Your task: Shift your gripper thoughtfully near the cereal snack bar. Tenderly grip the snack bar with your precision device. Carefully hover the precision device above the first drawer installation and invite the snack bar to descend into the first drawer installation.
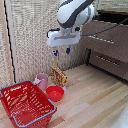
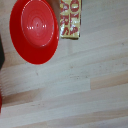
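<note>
The cereal snack bar [image 1: 59, 76] is a yellow-orange pack with red print, standing on the wooden floor beside the pink cup [image 1: 42, 81]. In the wrist view its end [image 2: 70, 19] shows next to the red bowl [image 2: 35, 31]. My gripper [image 1: 62, 51] hangs well above the snack bar and the bowl, its two blue-tipped fingers apart and empty. The first drawer installation [image 1: 112, 21] is the highest drawer of the cabinet at the exterior view's right, pulled out with a dark interior, partly hidden behind my arm.
A red mesh basket [image 1: 26, 103] stands at the front of the exterior view's left. The red bowl [image 1: 55, 93] sits just in front of the snack bar. One lower drawer with a silver bar handle lies under the top one. A beige woven wall stands behind.
</note>
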Motion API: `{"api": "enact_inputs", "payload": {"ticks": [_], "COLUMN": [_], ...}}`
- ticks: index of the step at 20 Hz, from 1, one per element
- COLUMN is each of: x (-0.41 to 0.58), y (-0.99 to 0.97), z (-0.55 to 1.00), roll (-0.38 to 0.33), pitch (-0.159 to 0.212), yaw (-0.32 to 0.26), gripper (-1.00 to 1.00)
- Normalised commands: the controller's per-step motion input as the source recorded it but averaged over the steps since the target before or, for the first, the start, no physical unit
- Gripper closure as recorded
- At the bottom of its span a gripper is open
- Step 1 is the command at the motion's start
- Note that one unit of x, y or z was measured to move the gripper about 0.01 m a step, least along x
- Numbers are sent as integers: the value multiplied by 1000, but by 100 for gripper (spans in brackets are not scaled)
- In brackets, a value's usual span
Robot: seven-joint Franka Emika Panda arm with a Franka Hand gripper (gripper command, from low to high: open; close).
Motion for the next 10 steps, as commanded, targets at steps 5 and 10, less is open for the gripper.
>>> {"api": "enact_inputs", "payload": {"ticks": [5,10], "x": [315,413], "y": [-21,-71], "z": [-296,-353], "roll": [-13,0], "pitch": [3,0], "yaw": [0,-3], "gripper": [-100,-100]}}
